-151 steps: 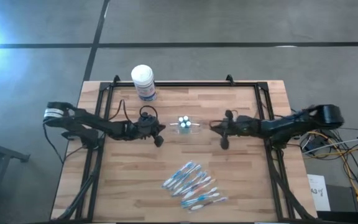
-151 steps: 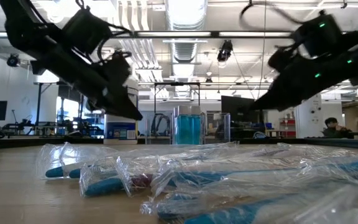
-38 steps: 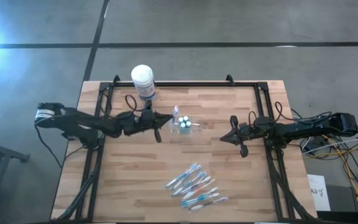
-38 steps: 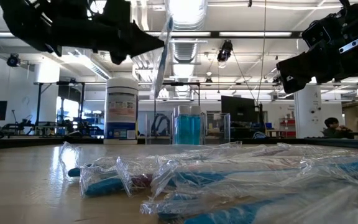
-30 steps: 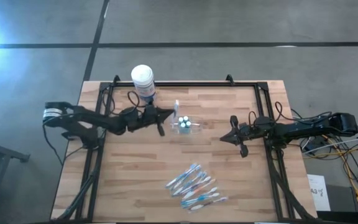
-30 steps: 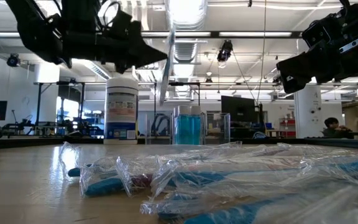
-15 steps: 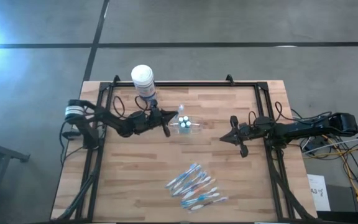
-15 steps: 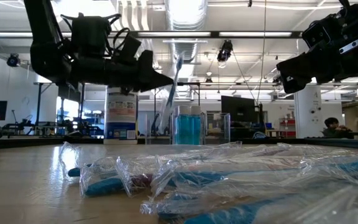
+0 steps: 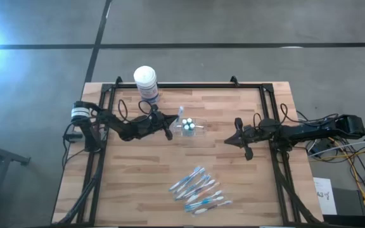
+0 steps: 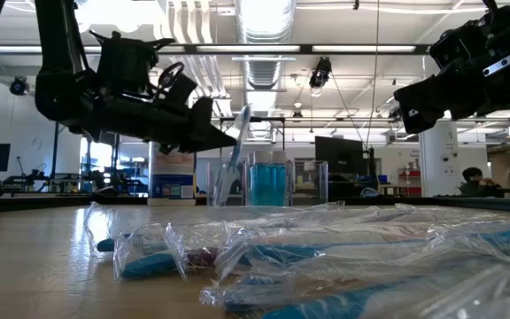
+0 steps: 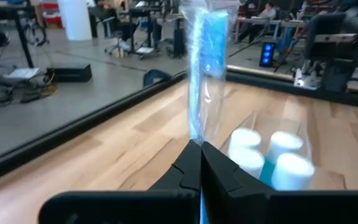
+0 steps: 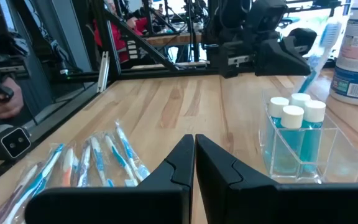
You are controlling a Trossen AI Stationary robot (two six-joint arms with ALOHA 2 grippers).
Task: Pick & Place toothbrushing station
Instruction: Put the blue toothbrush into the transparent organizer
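Observation:
My left gripper (image 9: 170,131) is shut on one wrapped blue-white toothbrush (image 10: 235,151) just left of the small clear cup (image 9: 189,127). The cup stands on the table's middle and holds four white-capped tubes (image 12: 294,109). The brush also shows in the left wrist view (image 11: 205,68) and in the right wrist view (image 12: 321,46). Several more wrapped toothbrushes (image 9: 198,190) lie in a pile near the table's near edge. My right gripper (image 9: 236,140) is shut and empty, to the right of the cup. My left gripper pinches the toothbrush's wrapped handle (image 11: 197,134) between its two fingers, part way along it. The fingers come from the table's left, slanting a little down, and lie across the brush. The brush stands tilted, head up; its lower end (image 10: 222,186) is beside the cup.
A bigger white-lidded canister with a blue label (image 9: 146,83) stands at the table's far left, behind my left gripper. A black frame (image 9: 189,85) runs along the table's far edge and sides. Bare wood lies between the cup and the toothbrush pile.
My left gripper has gone up and a little toward the clear cup with the toothbrush, and its arm has drawn in toward the table. The brush has come higher and now stands tilted, head up, beside the cup. My right arm has moved up and away from the cup.

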